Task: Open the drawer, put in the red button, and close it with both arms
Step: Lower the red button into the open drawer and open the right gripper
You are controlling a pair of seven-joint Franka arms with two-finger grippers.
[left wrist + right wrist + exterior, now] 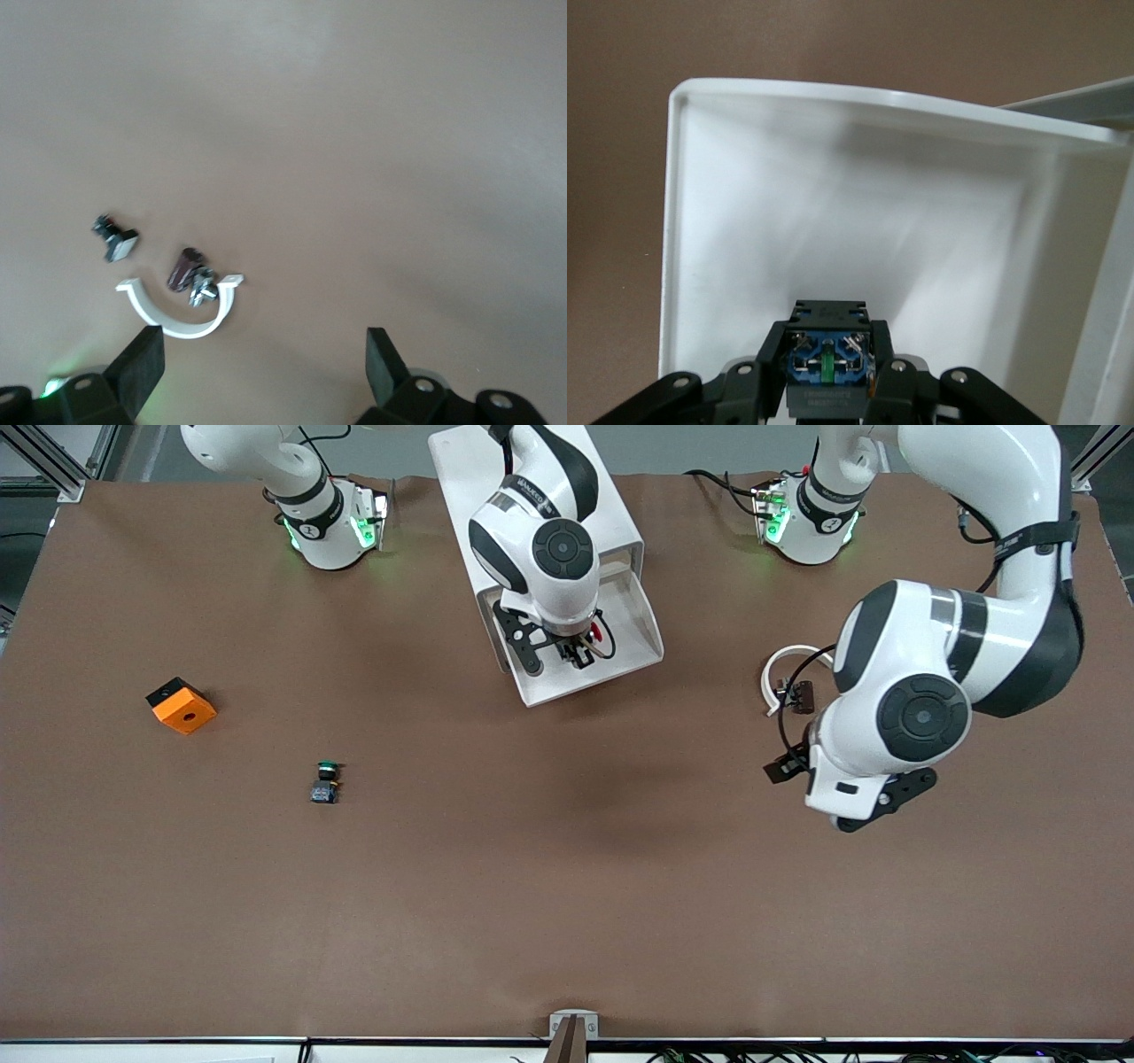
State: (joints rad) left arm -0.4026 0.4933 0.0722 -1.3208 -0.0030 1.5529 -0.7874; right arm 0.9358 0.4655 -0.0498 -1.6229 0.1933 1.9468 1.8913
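The drawer (640,615) stands pulled out of the white cabinet (620,522), toward the front camera; its white tray fills the right wrist view (833,195). My right gripper (580,651) is over the open tray, shut on the red button (601,635). The right wrist view shows the button's blue-and-black body (828,359) clamped between the fingers of that gripper (828,376). My left gripper (797,766) is open and empty over bare table toward the left arm's end; its fingers stand wide apart in the left wrist view (261,372).
A white half-ring clamp (784,673) (177,314) and small dark parts (190,274) lie by the left gripper. The green-capped button (326,781) and the orange block (181,705) lie toward the right arm's end.
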